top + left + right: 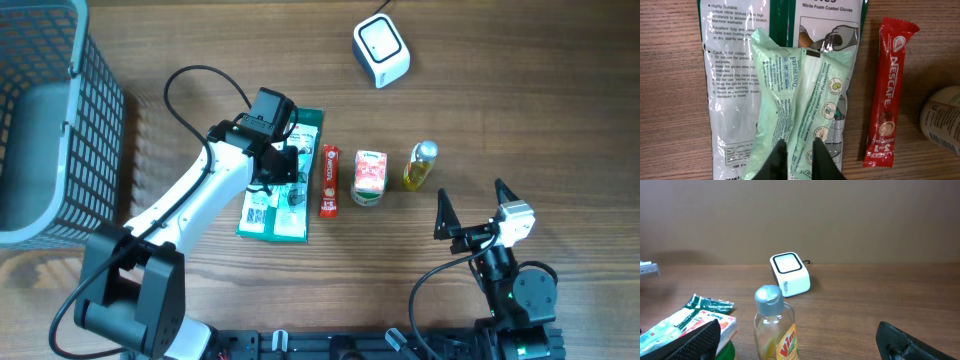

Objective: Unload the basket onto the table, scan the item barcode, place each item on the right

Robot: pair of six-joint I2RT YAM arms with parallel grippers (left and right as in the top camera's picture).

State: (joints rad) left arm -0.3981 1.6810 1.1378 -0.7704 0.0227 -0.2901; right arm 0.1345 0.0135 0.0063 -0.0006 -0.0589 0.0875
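Left gripper (pixel 799 159) is above green pack (pixel 795 100), probably to carry it to scanner (pixel 381 50); right gripper (pixel 470 200) parked, jaws wide apart.

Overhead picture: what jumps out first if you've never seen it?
The left gripper above a pale green packet mid-table, over a glove pack. Then the big grey basket at the far left, and the white scanner near the top edge.

There were one basket (pixel 100 130), one scanner (pixel 381 50), one glove pack (pixel 735 75), one green packet (pixel 790 100), one coffee sachet (pixel 329 180), one carton (pixel 369 176), one bottle (pixel 421 166)
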